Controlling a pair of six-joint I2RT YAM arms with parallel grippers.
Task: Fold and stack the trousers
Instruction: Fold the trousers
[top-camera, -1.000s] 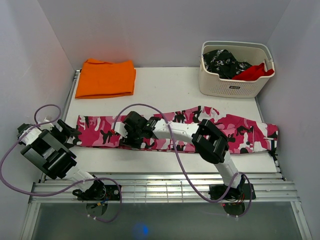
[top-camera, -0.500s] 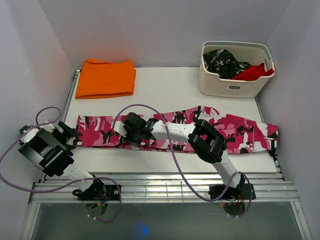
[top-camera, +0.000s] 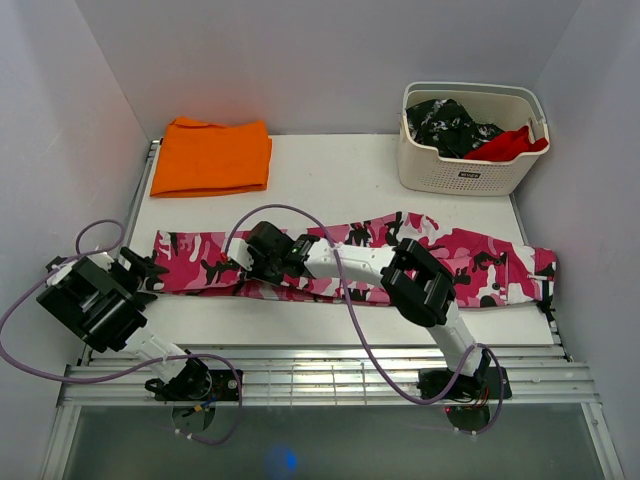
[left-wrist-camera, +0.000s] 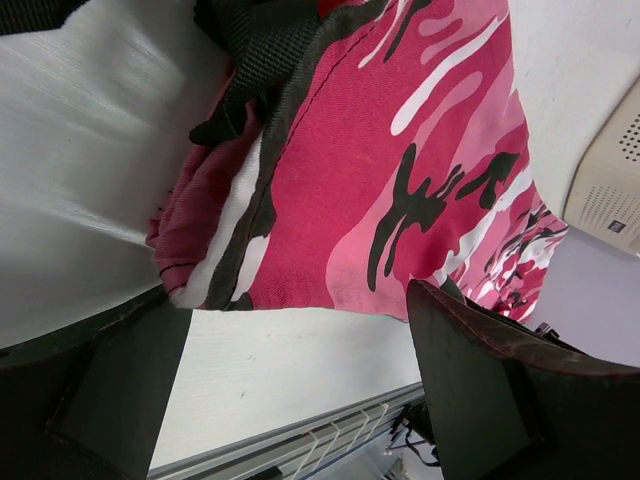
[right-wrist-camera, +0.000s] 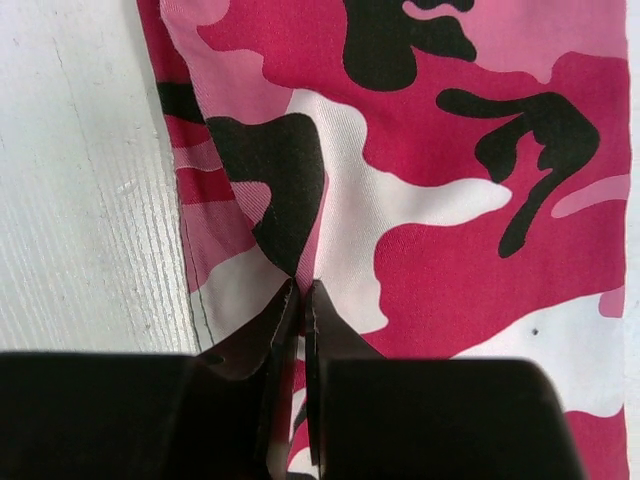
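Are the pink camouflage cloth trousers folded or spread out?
Spread out: the pink camouflage cloth trousers lie full length across the white table.

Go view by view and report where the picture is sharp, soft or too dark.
Top external: even, soft light, hardly any shadow, the trousers and orange cloth crisp. Left wrist: print sharp, the left pincer near the lens dark and soft-edged. Right wrist: weave sharp, the right pincer a nearly featureless black.
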